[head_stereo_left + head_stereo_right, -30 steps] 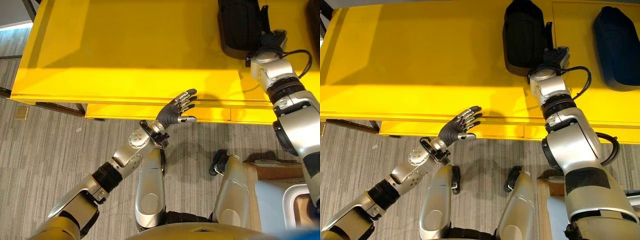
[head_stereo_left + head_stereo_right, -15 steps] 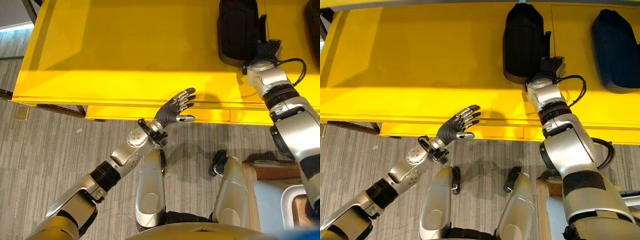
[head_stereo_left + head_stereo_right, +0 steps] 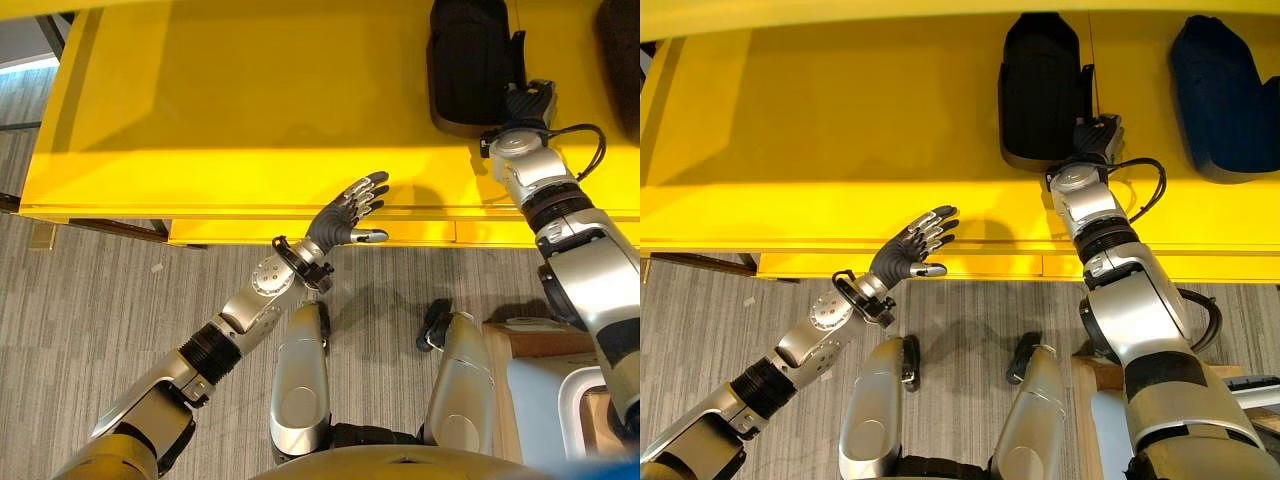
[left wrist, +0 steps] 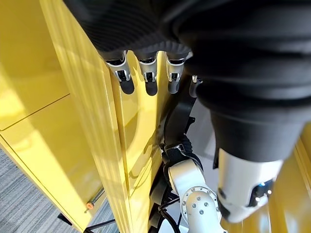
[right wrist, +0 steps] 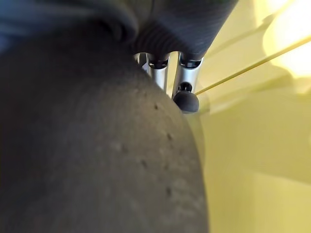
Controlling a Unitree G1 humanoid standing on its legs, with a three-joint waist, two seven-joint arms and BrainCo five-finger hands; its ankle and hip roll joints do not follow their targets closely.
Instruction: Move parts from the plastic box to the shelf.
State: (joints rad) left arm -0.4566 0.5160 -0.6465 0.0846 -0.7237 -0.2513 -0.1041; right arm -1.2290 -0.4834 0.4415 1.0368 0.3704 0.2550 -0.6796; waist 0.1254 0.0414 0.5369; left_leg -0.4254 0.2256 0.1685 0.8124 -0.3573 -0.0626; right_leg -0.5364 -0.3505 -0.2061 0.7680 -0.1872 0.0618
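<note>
Our right hand point(image 3: 1092, 137) is up on the yellow shelf point(image 3: 840, 130), touching the black part point(image 3: 1040, 85), but we cannot tell if its fingers grip it. Our left hand point(image 3: 908, 250) floats by the shelf's front edge, fingers point(image 3: 938, 222) spread wide and holding nothing. Another dark part point(image 3: 1223, 95) lies on the shelf beside the black part.

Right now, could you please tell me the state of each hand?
Left hand: open, fingers spread, holding nothing, at the yellow shelf front edge.
Right hand: against the black part on the shelf; grip cannot be told.
</note>
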